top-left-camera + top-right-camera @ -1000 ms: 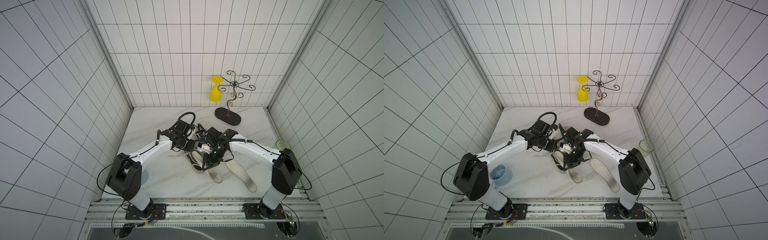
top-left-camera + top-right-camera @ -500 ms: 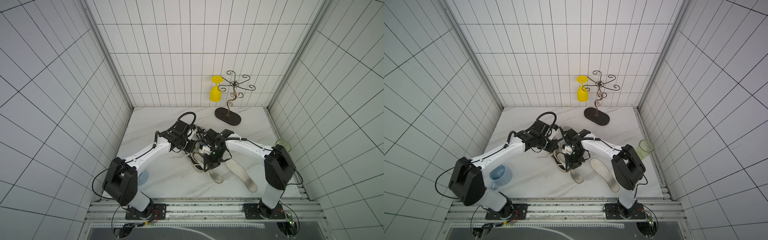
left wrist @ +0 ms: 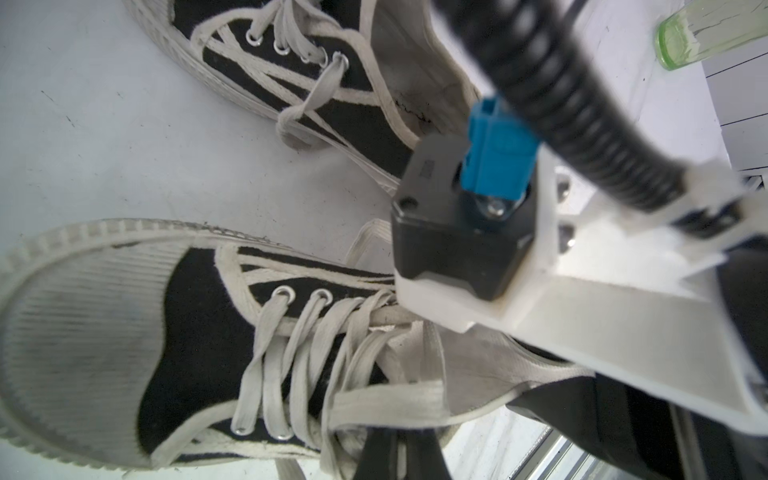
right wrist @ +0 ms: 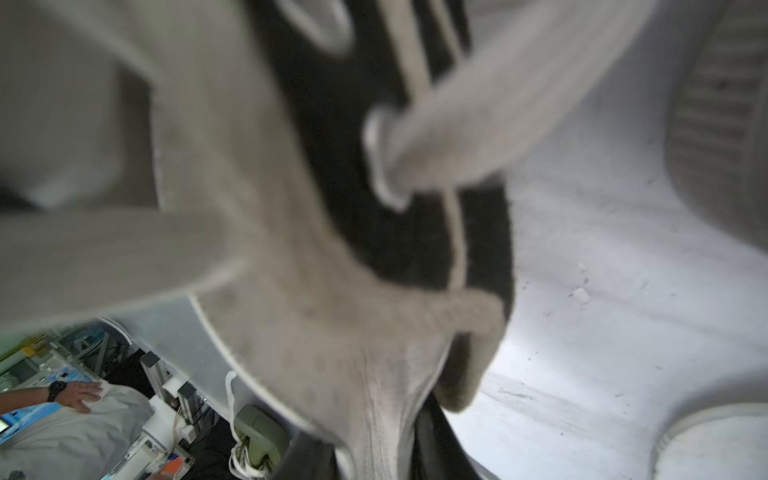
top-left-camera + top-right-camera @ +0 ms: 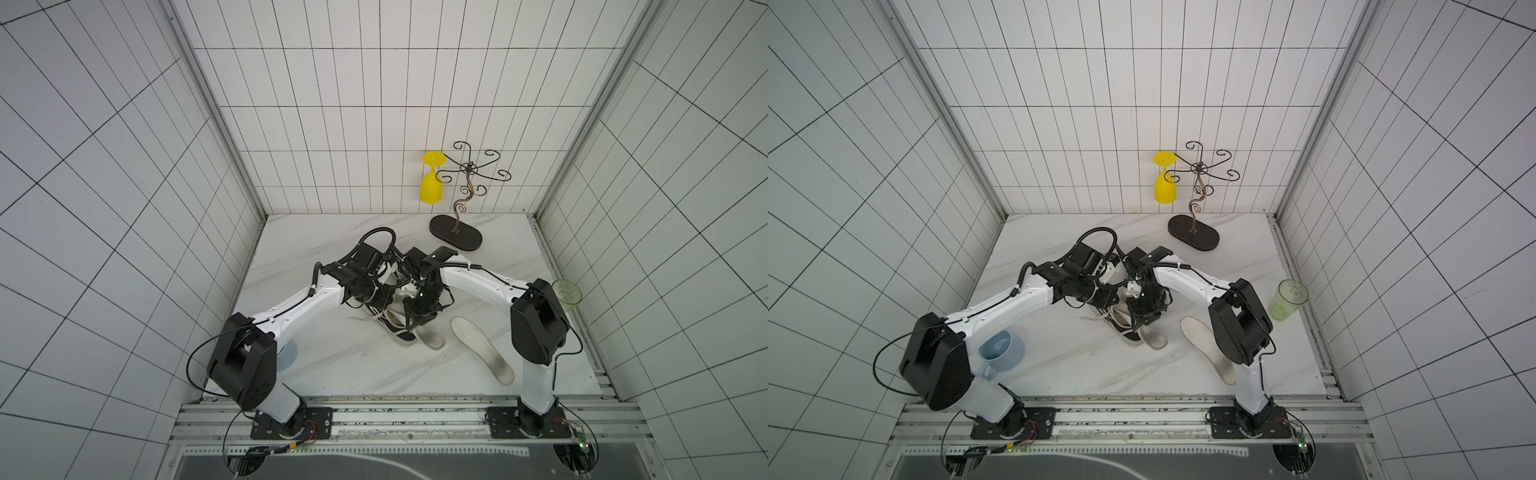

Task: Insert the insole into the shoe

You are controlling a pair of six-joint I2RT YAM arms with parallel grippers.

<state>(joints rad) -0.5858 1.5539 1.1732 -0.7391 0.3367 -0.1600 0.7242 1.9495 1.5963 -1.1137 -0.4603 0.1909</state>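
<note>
Right gripper (image 5: 414,327) clamps the insole (image 5: 434,340) against the shoe (image 3: 187,332); left gripper (image 3: 399,455) is pinched tight on its collar. Laces (image 3: 299,332) cross the opening, second shoe (image 3: 332,83) just beside.

Left arm (image 5: 291,306) inward, jaws closed.

White arm links (image 5: 299,306) with bulky black joint housings (image 5: 243,365), black corrugated cable (image 3: 561,104), blue connector (image 3: 496,162) on white wrist bracket (image 3: 582,316), black base plates (image 5: 320,420) on slotted aluminium rail (image 5: 415,415)
</note>
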